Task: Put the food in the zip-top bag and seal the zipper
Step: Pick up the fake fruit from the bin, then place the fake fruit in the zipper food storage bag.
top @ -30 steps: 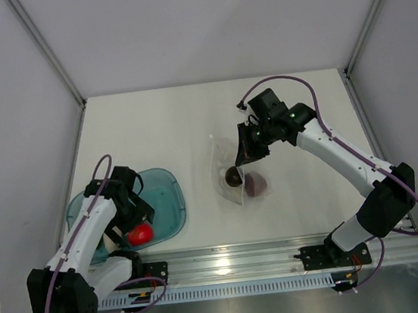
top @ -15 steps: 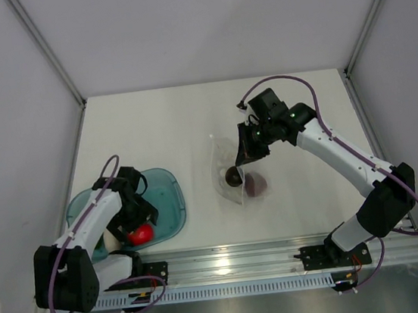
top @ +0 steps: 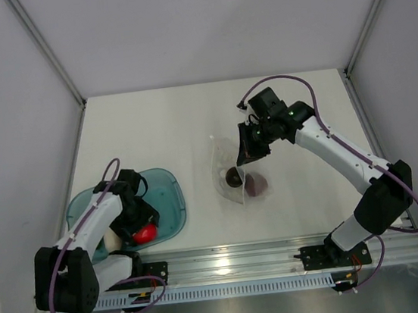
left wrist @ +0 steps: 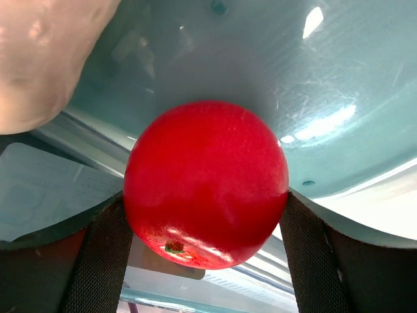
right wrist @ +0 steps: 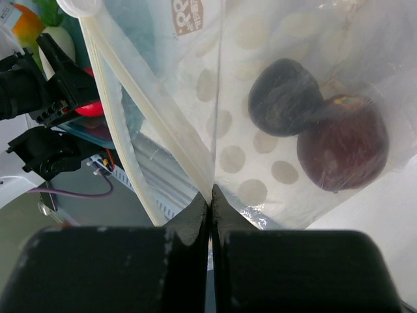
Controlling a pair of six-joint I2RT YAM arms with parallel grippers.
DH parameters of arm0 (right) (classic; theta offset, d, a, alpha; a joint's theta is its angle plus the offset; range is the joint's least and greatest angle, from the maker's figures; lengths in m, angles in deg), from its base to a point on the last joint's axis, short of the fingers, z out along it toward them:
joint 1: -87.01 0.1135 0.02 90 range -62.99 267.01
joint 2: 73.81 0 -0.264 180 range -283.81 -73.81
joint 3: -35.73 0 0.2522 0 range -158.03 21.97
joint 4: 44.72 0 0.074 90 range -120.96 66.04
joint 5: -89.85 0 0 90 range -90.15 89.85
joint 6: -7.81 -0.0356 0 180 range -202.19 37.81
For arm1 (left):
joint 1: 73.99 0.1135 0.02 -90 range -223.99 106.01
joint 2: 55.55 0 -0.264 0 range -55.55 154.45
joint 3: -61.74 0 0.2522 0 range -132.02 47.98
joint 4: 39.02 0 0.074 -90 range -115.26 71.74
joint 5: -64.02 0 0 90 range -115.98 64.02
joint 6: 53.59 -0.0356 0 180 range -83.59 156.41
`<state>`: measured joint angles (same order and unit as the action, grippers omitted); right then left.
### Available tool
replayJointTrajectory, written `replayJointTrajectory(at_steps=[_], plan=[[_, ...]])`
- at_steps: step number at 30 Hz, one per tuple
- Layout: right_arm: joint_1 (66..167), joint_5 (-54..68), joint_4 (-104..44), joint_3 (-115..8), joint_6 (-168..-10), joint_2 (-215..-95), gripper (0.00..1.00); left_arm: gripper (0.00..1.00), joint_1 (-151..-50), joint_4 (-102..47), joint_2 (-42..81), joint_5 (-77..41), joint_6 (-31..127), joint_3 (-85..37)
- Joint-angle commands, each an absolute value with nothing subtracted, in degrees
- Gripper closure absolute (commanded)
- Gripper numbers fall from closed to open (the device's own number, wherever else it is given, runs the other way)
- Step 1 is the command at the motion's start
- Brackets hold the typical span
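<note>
A clear bag lies just right of the worktop's middle, holding two foods that touch: a dark round piece and a maroon fruit. The right wrist view shows both pieces through the dotted plastic. There the mouth is parted and the pale zipper runs up from the fingertips.

A teal tray sits in the near-left corner, its near rim close to the rail at the near edge. A red fruit is at the tray's near side, with a white piece just left of it. A stretch of white worktop separates tray and bag.

The left arm folds tightly over the tray. The left gripper is clamped on the red fruit, one finger pressed to each side. The right arm reaches from the near-right corner toward the middle, elbow bent and wrist tipped down. The right gripper is pinched together on the bag's edge beside the zipper, at the far side of the bag.
</note>
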<state>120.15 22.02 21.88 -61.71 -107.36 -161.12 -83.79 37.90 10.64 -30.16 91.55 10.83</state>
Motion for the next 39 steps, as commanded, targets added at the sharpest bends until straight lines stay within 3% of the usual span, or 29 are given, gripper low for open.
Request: replayJointTrajectory(at_steps=[1,3,4,6,10,12,27,33,39], plan=[[120.05,22.0,24.32,-65.39,-105.48,-162.41,1.0,0.3,-83.3,34.86,7.21,-27.65,91.79,12.91],[119.88,21.65,25.72,-66.88,-104.61,-163.19,1.0,0.4,-83.3,34.42,5.19,-27.21,91.35,13.0],[119.79,21.47,27.21,-67.41,-104.26,-163.9,1.0,0.5,-83.3,34.25,4.57,-26.6,91.08,13.52],[119.79,21.47,28.71,-68.38,-103.82,-164.43,1.0,0.57,-83.48,34.24,4.74,-26.42,90.64,13.27],[119.79,21.12,29.85,-69.52,-103.55,-164.78,1.0,0.89,-83.92,34.16,6.32,-26.42,89.85,13.0],[119.7,20.77,30.56,-70.04,-103.38,-164.87,1.0,0.99,-84.01,33.72,5.19,-24.66,89.85,13.17],[119.88,17.87,26.17,-61.88,-105.39,-157.06,1.0,0.99,-84.36,32.49,-3.51,-18.7,85.89,3.95],[120.05,17.69,24.41,-58.1,-106.71,-154.15,1.0,0.99,-84.53,22.39,-9.49,-8.85,85.38,3.16],[120.49,18.04,23.09,-57.13,-107.5,-154.23,1.0,0.99,-90.32,10.38,-7.91,-0.05,84.83,0.87]])
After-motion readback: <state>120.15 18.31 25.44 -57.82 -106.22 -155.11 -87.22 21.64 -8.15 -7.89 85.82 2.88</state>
